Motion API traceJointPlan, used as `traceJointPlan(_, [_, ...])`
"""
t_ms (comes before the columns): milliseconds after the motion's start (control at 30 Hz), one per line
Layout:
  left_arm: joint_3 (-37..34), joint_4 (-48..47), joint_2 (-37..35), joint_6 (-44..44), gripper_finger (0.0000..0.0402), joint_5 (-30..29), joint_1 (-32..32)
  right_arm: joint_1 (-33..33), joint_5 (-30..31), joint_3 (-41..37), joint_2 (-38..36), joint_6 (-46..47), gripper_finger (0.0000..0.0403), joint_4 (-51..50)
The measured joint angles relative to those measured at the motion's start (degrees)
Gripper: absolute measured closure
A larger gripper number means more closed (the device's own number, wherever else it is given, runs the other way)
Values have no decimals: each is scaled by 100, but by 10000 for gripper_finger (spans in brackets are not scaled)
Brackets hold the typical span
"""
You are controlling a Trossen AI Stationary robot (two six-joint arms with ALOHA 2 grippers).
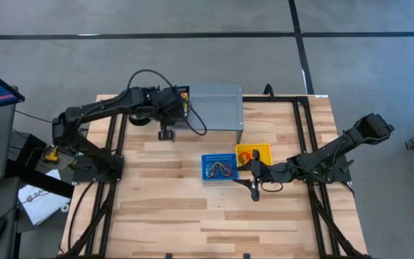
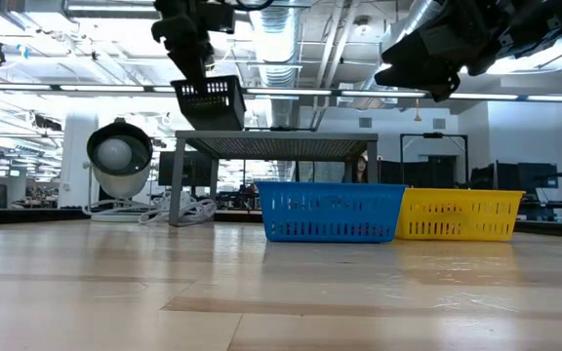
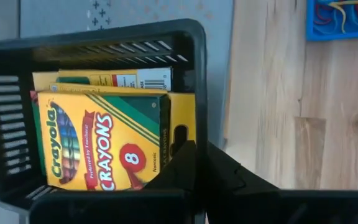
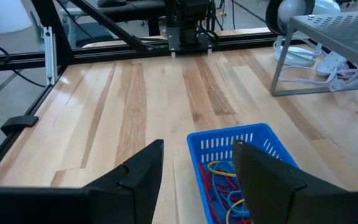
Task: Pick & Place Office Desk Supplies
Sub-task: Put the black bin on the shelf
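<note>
The left gripper (image 1: 165, 134) is shut tight on the rim of a black basket (image 3: 104, 46) and holds it up in the air. In the low view the black basket hangs high above the table, tilted a little. It rides by the left end of the grey metal shelf (image 1: 216, 108), at about 11 o'clock on the table. Inside it stand crayon boxes (image 3: 104, 140), yellow and green. The grip is on the rim, likely so the whole lot can be carried at once without spilling.

The right gripper (image 1: 256, 188) hangs just above the table at about 3 o'clock from the middle, with its fingers partly open and nothing in them. It seems to be waiting its turn.

Beside it sit two more baskets, side by side and touching. The blue basket (image 1: 218, 167) holds a tangle of coloured bands (image 4: 225, 180). The yellow basket (image 1: 254, 154) has something orange in it, too small to name.

The grey metal shelf stands right next to the black basket, so the left arm has to watch that edge. Left of the shelf is a round white lamp (image 2: 118, 156) and some loose white cords (image 4: 319, 59).
</note>
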Motion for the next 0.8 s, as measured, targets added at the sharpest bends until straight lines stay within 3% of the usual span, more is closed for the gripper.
traceJointPlan(500, [5, 134, 600, 424, 398, -7, 136, -152, -1, 6, 0, -219, 214, -14])
traceJointPlan(800, [9, 27, 597, 411, 393, -33, 173, -168, 0, 6, 0, -404, 214, -22])
